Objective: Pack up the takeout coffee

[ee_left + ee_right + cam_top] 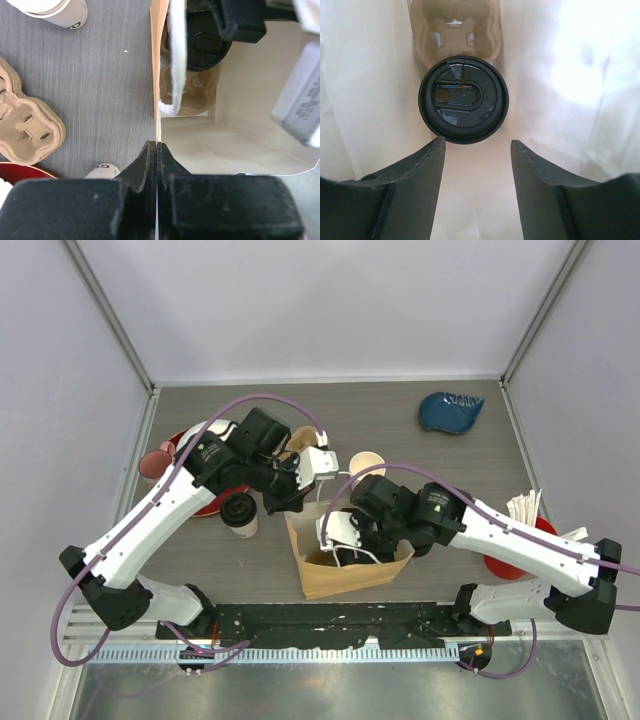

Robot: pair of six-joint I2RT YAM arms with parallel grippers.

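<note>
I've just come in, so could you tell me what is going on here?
The left gripper is shut on the rim of the brown paper bag, holding it open. The right gripper is inside the bag, its jaws open just above a lidded coffee cup resting in the cardboard carrier at the bottom. A second lidded cup stands outside on the table, left of the bag.

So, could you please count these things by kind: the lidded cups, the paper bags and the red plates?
Lidded cups: 3
Paper bag: 1
Red plates: 2
Total: 6
</note>
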